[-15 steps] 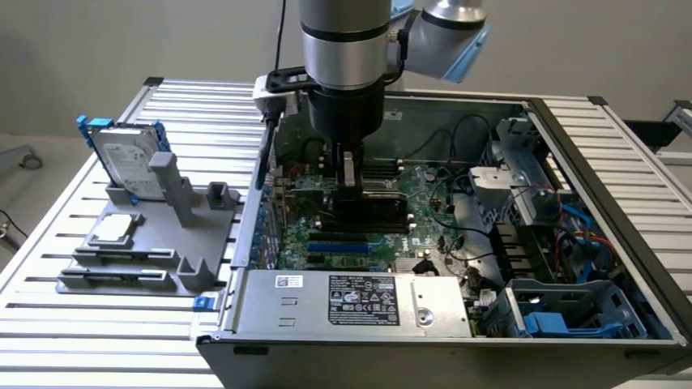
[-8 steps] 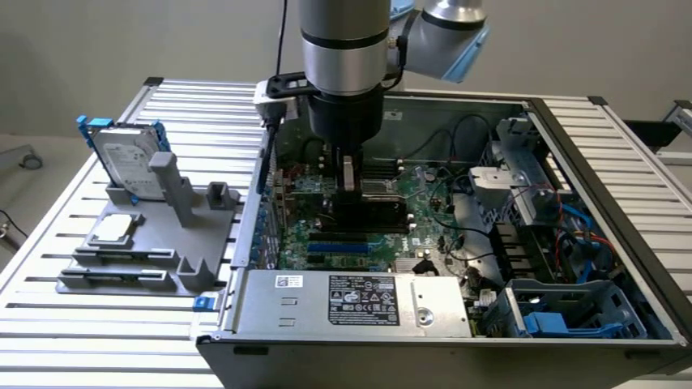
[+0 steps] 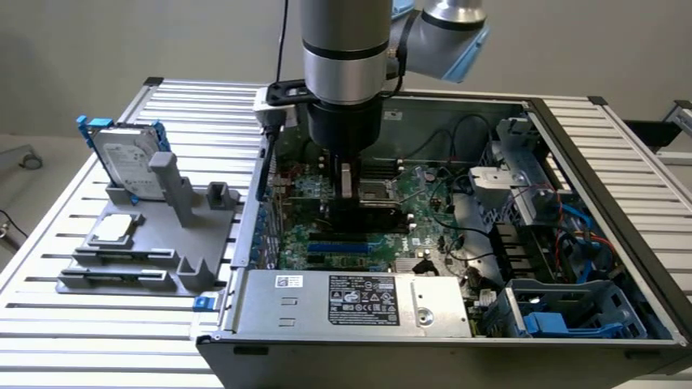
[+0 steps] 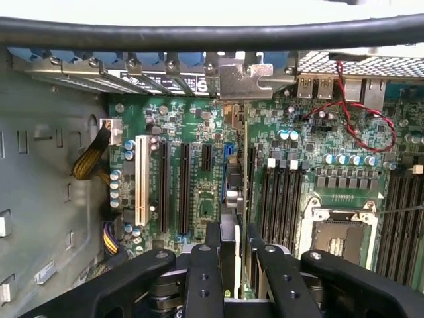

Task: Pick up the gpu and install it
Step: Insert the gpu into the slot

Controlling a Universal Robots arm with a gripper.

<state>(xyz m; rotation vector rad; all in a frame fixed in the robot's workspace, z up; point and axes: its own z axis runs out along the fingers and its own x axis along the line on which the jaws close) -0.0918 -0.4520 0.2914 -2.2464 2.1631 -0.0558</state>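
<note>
My gripper (image 3: 346, 190) reaches down into the open computer case (image 3: 605, 186) over the green motherboard (image 3: 313, 190). It is shut on the gpu (image 3: 365, 217), which hangs upright below it. In the wrist view the gpu (image 4: 233, 199) shows edge-on between the black fingers (image 4: 213, 265) of the gripper (image 4: 232, 232). It runs along the motherboard (image 4: 199, 132) between the black expansion slots (image 4: 162, 192) and the memory slots (image 4: 278, 199). Its silver end bracket (image 4: 246, 81) sits at the case's rear slot openings. Whether the card's edge is seated in a slot is hidden.
A silver hard drive with a blue frame (image 3: 128, 158) stands on a grey fixture (image 3: 151, 243) at the exterior view's left. The power supply (image 3: 357, 301), a blue drive cage (image 3: 573, 312), the CPU socket (image 4: 341, 235) and red wires (image 4: 371, 119) crowd the case.
</note>
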